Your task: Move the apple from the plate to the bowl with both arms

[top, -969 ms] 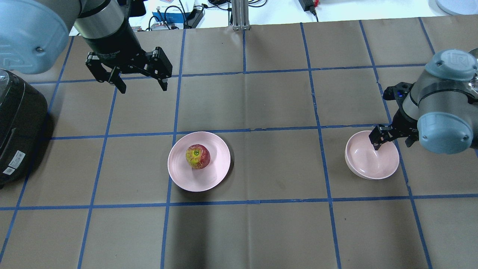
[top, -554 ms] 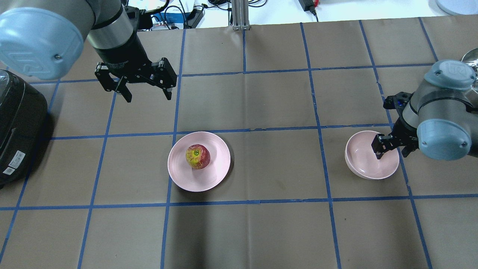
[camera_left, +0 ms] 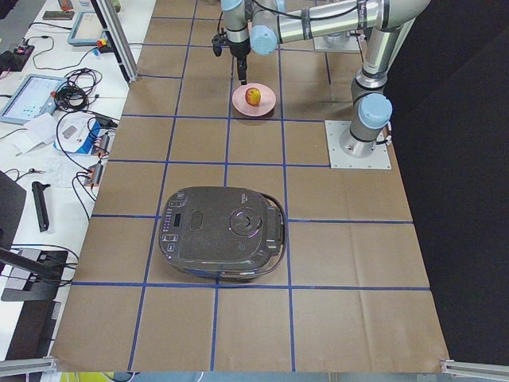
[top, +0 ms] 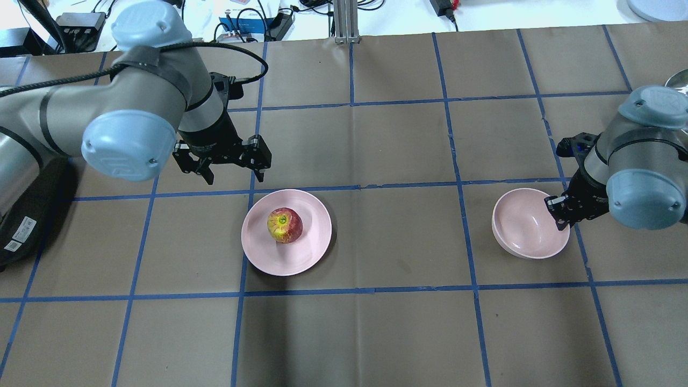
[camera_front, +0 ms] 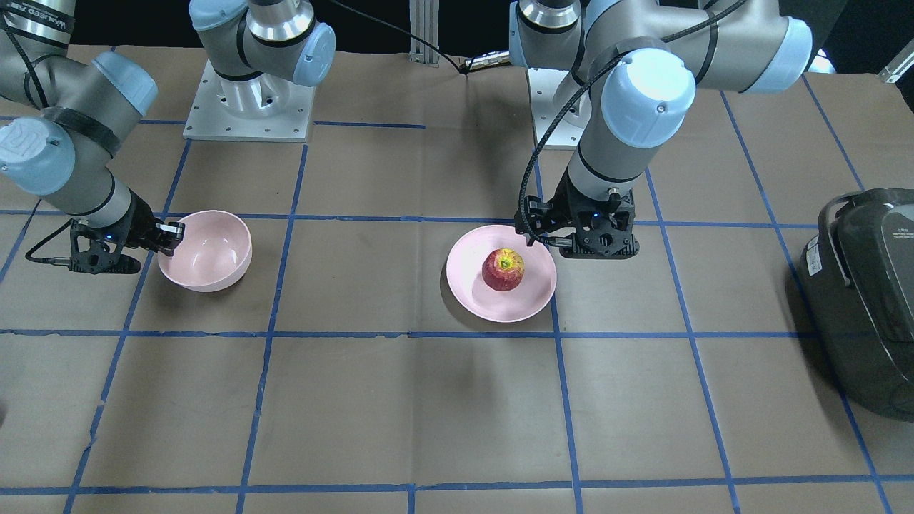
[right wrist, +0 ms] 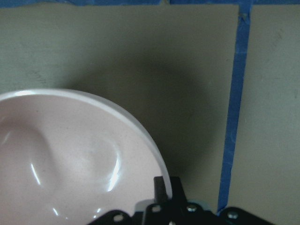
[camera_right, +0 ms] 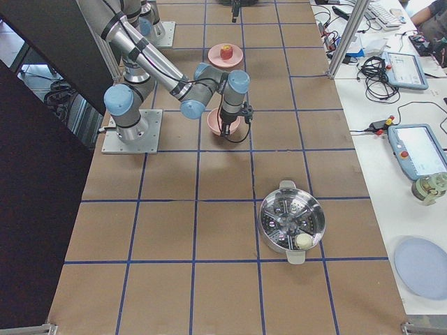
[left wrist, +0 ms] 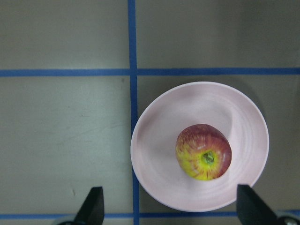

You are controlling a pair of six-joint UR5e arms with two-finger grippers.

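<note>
The red apple [top: 285,225] with its yellow-green stem patch lies on the flat pink plate [top: 312,252]. My left gripper [top: 235,178] is open and hangs above the plate's far edge, a little to its left. In the left wrist view the apple [left wrist: 204,151] and plate [left wrist: 159,159] lie ahead of the spread fingertips [left wrist: 96,206]. The deep pink bowl [top: 524,226] sits to the right, slightly tilted. My right gripper [top: 559,215] is shut on the bowl's right rim, as the right wrist view [right wrist: 165,185] shows close up.
A black rice cooker [top: 27,177] stands at the table's left edge, close to my left arm. A steel steamer pot [camera_right: 292,222] stands beyond the bowl on the right end. Blue tape lines grid the brown table [top: 376,242].
My left arm has swung nearer and lower, to just behind the plate, gripper still open. My right gripper has come down from just above the bowl onto its right rim and closed there; the bowl shifted slightly left.
</note>
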